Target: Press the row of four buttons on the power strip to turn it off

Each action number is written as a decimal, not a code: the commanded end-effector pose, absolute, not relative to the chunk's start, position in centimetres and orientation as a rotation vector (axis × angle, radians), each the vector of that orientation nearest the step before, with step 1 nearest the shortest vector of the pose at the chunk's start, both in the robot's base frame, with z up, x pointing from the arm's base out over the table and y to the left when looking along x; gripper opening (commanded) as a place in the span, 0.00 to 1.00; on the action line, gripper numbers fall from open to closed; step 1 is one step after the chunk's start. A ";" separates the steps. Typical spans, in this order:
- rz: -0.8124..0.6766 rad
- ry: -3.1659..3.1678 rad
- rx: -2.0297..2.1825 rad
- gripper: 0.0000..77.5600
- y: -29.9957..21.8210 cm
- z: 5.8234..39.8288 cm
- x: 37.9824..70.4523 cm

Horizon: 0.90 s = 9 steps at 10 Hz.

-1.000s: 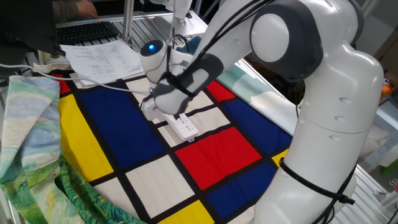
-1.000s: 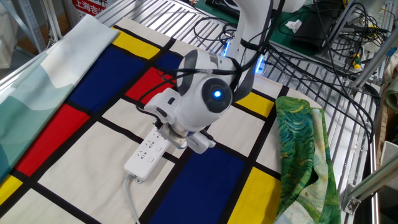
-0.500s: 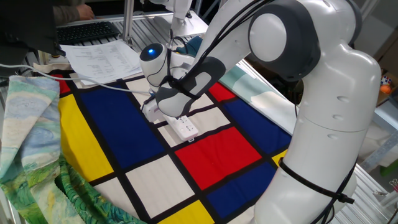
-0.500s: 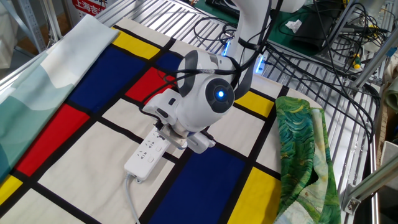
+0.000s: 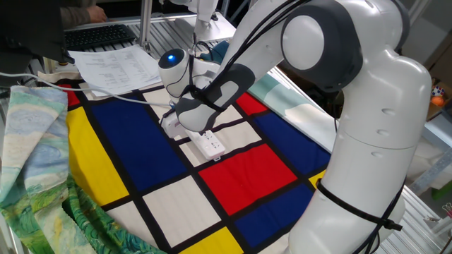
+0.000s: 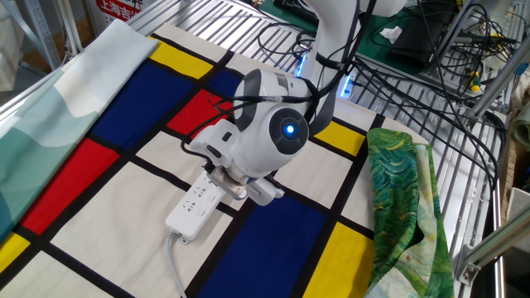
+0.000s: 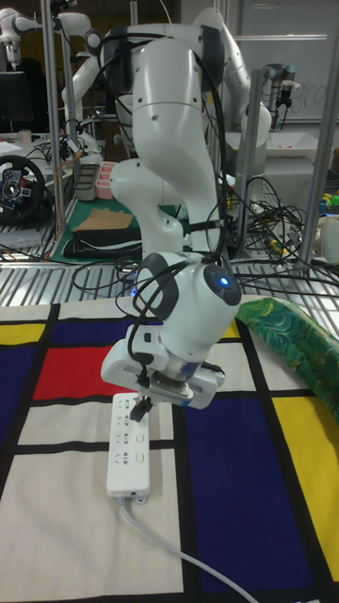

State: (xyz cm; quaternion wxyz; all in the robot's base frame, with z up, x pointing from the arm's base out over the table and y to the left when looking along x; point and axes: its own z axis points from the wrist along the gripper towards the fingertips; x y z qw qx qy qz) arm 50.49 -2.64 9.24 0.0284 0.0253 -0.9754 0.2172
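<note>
One white cable point(image 7: 179, 556) curls across the foreground of the tall fixed view and runs up into the near end of a single white power strip point(image 7: 129, 450). The strip lies flat on a white panel of a checked cloth point(image 7: 235, 490) of red, blue, yellow and white blocks. Its top face carries small sockets and the four buttons point(image 7: 139, 450), too small to count with certainty. Directly above the strip's far end hangs the one gripper point(image 7: 144, 407) of a white Franka arm point(image 7: 174, 122), with a dark fingertip pointing down at the strip; whether the fingers are parted or closed cannot be told, nor whether they touch the plastic. One green patterned fabric point(image 7: 301, 353) lies bunched on the cloth's right edge. Behind, wire shelving point(image 7: 56, 278) holds cables.
</note>
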 end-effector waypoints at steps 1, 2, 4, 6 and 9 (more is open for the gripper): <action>0.667 -3.012 0.046 0.00 -2.4 9.0 50.0; 0.667 -3.012 0.046 0.00 -2.4 9.0 50.0; 0.666 -3.013 0.031 0.00 -2.5 8.8 50.0; 0.663 -3.012 0.011 0.00 -2.7 8.7 50.0; 0.661 -3.008 0.001 0.00 -2.6 8.6 49.8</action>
